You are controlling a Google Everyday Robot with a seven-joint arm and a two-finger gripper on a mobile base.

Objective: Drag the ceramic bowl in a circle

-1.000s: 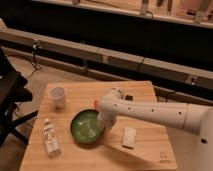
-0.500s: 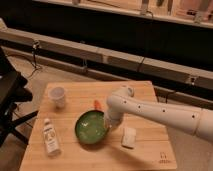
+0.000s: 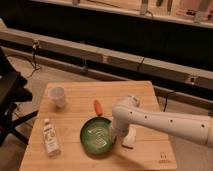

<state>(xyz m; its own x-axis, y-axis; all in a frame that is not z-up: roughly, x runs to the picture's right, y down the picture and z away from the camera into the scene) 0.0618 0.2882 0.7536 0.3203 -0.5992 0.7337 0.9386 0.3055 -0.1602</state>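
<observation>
The ceramic bowl (image 3: 98,137) is dark green with pale swirl marks inside and sits on the wooden table (image 3: 75,107), near its front edge at the middle. My white arm reaches in from the right. My gripper (image 3: 116,136) is at the bowl's right rim, pointing down; its tips are hidden behind the arm's wrist.
A small white cup (image 3: 58,96) stands at the table's back left. A clear bottle (image 3: 50,138) lies at the front left. An orange carrot-like item (image 3: 98,107) lies just behind the bowl. A white object (image 3: 130,137) lies right of the bowl. A dark chair (image 3: 10,100) stands to the left.
The bowl has moved right and toward the table's front edge together with my gripper. My arm has drawn in and stayed at the bowl's right rim.
</observation>
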